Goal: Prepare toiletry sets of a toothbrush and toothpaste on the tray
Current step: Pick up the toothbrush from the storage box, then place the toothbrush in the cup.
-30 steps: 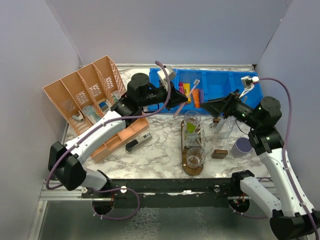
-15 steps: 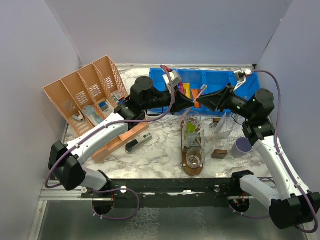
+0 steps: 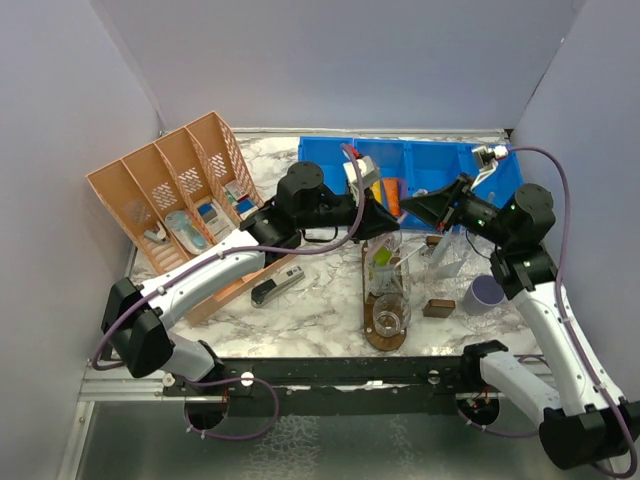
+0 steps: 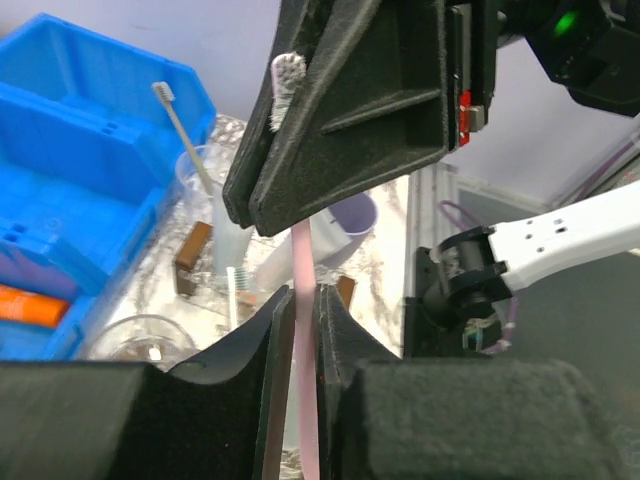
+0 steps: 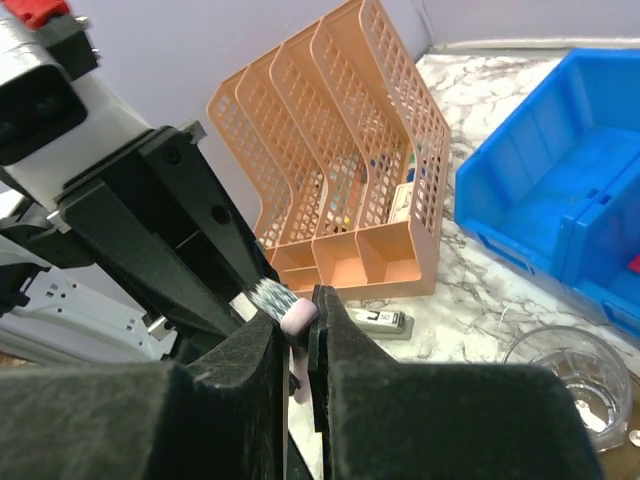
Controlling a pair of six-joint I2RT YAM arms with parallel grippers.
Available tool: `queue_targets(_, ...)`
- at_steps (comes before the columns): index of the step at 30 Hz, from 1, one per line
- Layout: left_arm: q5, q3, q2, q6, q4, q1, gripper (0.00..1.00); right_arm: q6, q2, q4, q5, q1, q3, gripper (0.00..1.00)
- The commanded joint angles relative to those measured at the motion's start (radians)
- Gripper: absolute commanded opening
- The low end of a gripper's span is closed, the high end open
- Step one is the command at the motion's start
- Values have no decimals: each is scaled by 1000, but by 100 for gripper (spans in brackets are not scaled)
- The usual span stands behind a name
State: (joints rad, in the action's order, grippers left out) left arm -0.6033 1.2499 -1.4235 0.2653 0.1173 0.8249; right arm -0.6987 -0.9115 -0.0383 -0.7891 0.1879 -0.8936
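— Two hands on one pink toothbrush (image 4: 303, 340). Is this a handover?

— I judge so. The left hand (image 4: 299, 300) is clamped on the handle, its fingers (image 4: 270, 335) pressed against the pink shaft. The right hand (image 5: 292, 310) is closed on the head end, right beside the bristles (image 5: 268, 295). Both grip the same brush in the air, above the far end of the tray (image 3: 368, 285).

— And the tray itself?

— It lies in the middle of the table (image 3: 320, 300), running from just before the blue bin (image 3: 440, 165) toward the near edge. The far tumbler (image 3: 384, 240) on it holds the lime green tube (image 3: 381, 256). The near tumbler (image 3: 390, 315) looks empty, though from above I cannot be sure.

— So what does the next move call for?

— One hand must release while the other holds firm; which one, I cannot tell. Then the brush has to be tipped upright and lowered into a tumbler — slowly, since the rims are narrow and a knock could topple the glass.
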Motion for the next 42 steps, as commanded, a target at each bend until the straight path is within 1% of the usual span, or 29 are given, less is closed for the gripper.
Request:
queue_targets(1,1,30,16,-21,-18,10,30,129,121,247,159,2,-63,1)
queue_targets(2,9,26,23,-24,-20,10,46,151,144,312,210,2,-77,1)
queue_targets(3,21,22,32,-29,-21,11,57,172,166,374,264,2,-95,1)
queue_targets(4,32,17,41,-36,-23,11,63,190,189,442,325,2,-115,1)
queue_targets(5,38,14,49,-51,-26,10,68,212,211,503,379,2,-133,1)
queue_targets(8,79,9,71,-83,-47,10,74,281,265,682,532,2,-201,1)
queue_targets(9,97,9,77,-92,-53,10,75,298,281,763,584,2,-225,1)
queue_targets(12,129,6,92,-111,-62,11,76,341,313,937,770,2,-304,1)
queue_targets(16,164,-2,105,-124,-62,9,78,343,335,1097,991,2,-396,1)
queue_targets(19,183,-5,108,-130,-66,9,78,316,344,1154,1165,2,-422,1)
queue_targets(22,190,-3,107,-133,-72,9,78,268,339,1187,1341,2,-394,1)
queue_targets(26,199,-7,114,-138,-70,8,79,118,296,1231,1527,2,-343,1)
queue_targets(29,204,-10,119,-145,-68,8,79,43,269,1211,1650,2,-285,1)
queue_targets(31,211,-13,119,-148,-68,9,79,26,261,1165,1693,2,-234,1)
queue_targets(38,233,-22,115,-155,-66,9,79,-77,251,1057,1694,2,-83,1)
queue_targets(42,237,-25,109,-155,-64,8,79,-98,259,987,1705,2,-12,1)
